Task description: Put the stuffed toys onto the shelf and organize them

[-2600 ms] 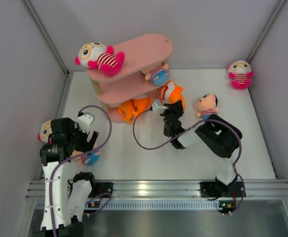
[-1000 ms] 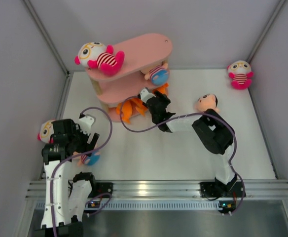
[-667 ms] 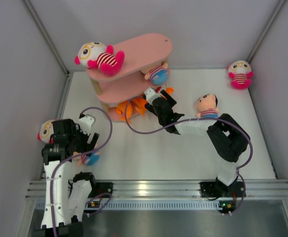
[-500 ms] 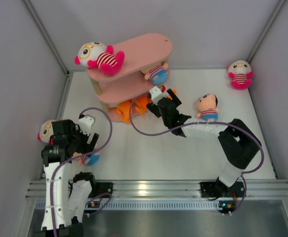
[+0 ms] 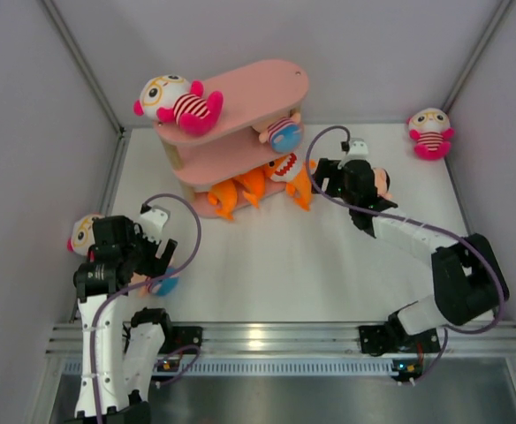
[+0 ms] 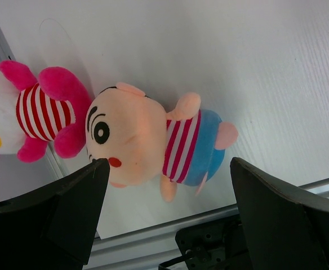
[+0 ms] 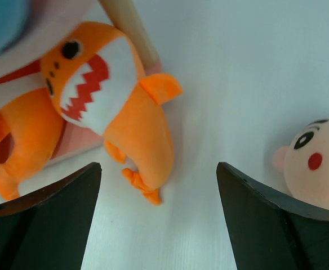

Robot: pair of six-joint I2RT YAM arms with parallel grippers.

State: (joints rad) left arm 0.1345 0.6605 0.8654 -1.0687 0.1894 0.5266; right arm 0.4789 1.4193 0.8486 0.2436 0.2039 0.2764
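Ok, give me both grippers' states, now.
Left gripper: open, holding nothing, peach-headed doll beneath it.
Right gripper: open, holding nothing, orange shark just ahead.

A white worktop (image 5: 329,283) is lying flat between pale grey walls (image 5: 373,44) that are rising along the worktop's left, far and right edges. A ribbed aluminium rail (image 5: 276,337) is running along the worktop's near edge, and metal struts (image 5: 79,62) are climbing from the worktop's far corners.
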